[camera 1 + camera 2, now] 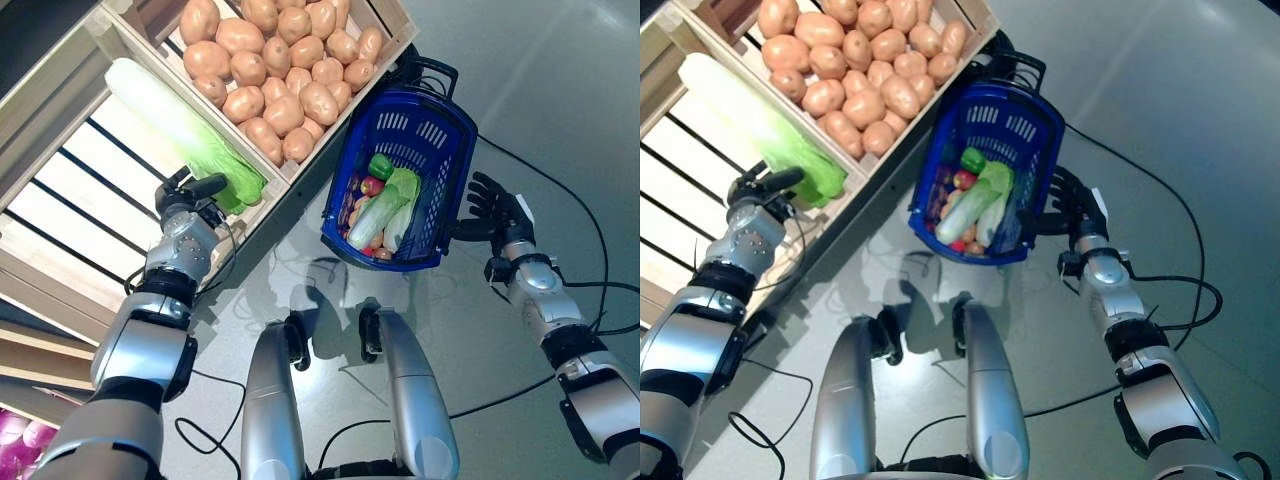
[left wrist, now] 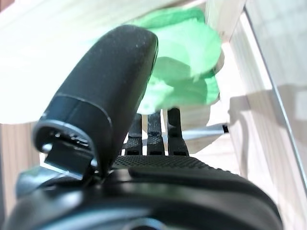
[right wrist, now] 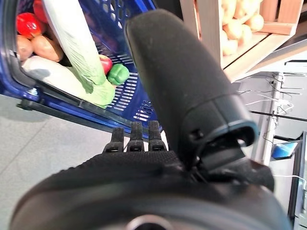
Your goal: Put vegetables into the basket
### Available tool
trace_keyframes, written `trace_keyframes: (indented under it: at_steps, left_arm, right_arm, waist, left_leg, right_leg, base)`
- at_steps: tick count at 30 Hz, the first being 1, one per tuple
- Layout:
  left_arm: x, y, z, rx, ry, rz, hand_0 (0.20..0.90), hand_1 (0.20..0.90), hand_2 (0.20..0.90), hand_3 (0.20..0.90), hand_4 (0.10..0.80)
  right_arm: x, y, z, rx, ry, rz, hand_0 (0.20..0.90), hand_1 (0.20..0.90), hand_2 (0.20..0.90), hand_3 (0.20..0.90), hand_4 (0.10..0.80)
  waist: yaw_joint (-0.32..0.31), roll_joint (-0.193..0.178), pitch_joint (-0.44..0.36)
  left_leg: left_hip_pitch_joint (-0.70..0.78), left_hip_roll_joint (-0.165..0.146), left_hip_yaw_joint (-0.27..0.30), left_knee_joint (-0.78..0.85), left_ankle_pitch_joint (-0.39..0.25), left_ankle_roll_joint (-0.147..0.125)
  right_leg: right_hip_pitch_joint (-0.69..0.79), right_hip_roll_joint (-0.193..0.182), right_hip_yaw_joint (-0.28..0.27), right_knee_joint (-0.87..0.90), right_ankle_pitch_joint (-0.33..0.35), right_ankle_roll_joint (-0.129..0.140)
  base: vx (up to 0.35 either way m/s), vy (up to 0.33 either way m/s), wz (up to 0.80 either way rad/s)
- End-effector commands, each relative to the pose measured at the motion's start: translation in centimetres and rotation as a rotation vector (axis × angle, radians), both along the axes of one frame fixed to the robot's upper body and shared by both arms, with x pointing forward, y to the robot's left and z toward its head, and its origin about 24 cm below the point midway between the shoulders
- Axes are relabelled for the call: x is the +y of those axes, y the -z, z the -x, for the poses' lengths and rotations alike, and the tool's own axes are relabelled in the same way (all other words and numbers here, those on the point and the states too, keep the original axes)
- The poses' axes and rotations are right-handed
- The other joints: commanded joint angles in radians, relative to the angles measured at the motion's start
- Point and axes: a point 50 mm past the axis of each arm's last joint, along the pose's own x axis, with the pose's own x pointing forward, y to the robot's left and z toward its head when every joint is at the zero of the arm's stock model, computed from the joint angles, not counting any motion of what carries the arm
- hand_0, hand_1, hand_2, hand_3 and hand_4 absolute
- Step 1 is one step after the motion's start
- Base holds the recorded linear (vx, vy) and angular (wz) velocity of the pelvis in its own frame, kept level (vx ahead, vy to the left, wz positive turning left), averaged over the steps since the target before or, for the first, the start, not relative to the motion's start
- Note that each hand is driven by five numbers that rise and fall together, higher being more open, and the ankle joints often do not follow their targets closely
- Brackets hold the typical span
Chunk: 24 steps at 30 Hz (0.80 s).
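The blue plastic basket (image 1: 420, 130) stands on the floor against the wooden stand. In it lie long pale-green cabbages (image 1: 378, 215), a green pepper (image 1: 380, 165), a red round vegetable (image 1: 372, 186) and some brownish ones. My left hand (image 1: 188, 200) is open at the front edge of a crate. Its straight fingers (image 2: 156, 132) point at the leafy green end of a long pale cabbage (image 1: 180, 125) lying there, and I cannot tell if they touch it. My right hand (image 1: 497, 212) is open just beside the basket's right rim and holds nothing.
The slatted wooden stand (image 1: 60, 190) with its crates takes up the left and top. The basket's black handle (image 1: 432, 72) is folded back at its far end. Grey floor (image 1: 560, 100) lies to the right of the basket.
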Motion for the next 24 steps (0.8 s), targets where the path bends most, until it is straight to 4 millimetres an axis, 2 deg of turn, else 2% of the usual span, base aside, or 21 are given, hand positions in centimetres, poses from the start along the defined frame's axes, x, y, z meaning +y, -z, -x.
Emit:
trace_keyframes:
  at_steps: [1, 9, 13, 19, 24]
  left_arm:
    - [-2.6, -5.3, -0.9, -0.29, 0.13, -0.004, 0.9, 0.9, 0.9, 0.9, 0.8]
    - [-3.3, -5.2, -0.7, -0.378, 0.264, 0.03, 0.9, 0.9, 0.9, 0.9, 0.8]
    - [-3.0, -4.2, -0.3, -0.383, 0.31, 0.041, 0.9, 0.9, 0.9, 0.9, 0.8]
    - [-2.7, -3.4, -0.1, -0.33, 0.29, 0.022, 0.9, 0.9, 0.9, 0.9, 0.8]
    - [-2.7, -4.0, -0.4, -0.292, 0.224, 0.021, 0.9, 0.9, 0.9, 0.9, 0.8]
  right_arm:
    - [-0.6, -3.7, -0.3, -0.189, 0.021, -0.07, 0.9, 0.9, 0.9, 0.9, 0.8]
    - [-0.9, -3.1, 0.1, -0.18, 0.028, -0.068, 0.9, 0.9, 0.9, 0.9, 0.8]
    - [-1.3, -2.5, 0.5, -0.17, 0.036, -0.065, 0.9, 0.9, 0.9, 0.9, 0.8]
    - [-1.4, -2.4, 0.6, -0.161, 0.039, -0.067, 0.9, 0.9, 0.9, 0.9, 0.8]
    - [-1.0, -2.9, 0.2, -0.164, 0.03, -0.062, 0.9, 0.9, 0.9, 0.9, 0.8]
  waist:
    - [-0.002, 0.002, -0.027]
    - [0.0, 0.006, -0.03]
    - [0.005, 0.01, -0.029]
    - [0.006, 0.014, -0.029]
    - [0.002, 0.015, -0.022]
  left_leg:
    - [0.095, -0.005, 0.025, -0.045, -0.056, 0.028]
    - [0.101, -0.003, 0.025, -0.042, -0.061, 0.026]
    - [0.106, -0.003, 0.024, -0.034, -0.07, 0.026]
    - [0.096, -0.003, 0.021, -0.018, -0.077, 0.026]
    - [0.075, -0.001, 0.021, -0.005, -0.078, 0.024]
  right_leg:
    - [0.087, -0.018, -0.056, -0.067, 0.035, -0.052]
    - [0.092, -0.021, -0.06, -0.062, 0.03, -0.053]
    - [0.097, -0.027, -0.064, -0.052, 0.02, -0.055]
    - [0.089, -0.032, -0.065, -0.036, 0.014, -0.055]
    - [0.069, -0.033, -0.063, -0.026, 0.015, -0.052]
  base:
    - [0.0, 0.0, 0.0]
    - [0.012, -0.007, 0.0]
    - [0.019, -0.003, 0.0]
    - [0.013, 0.0, 0.0]
    - [0.0, 0.0, 0.0]
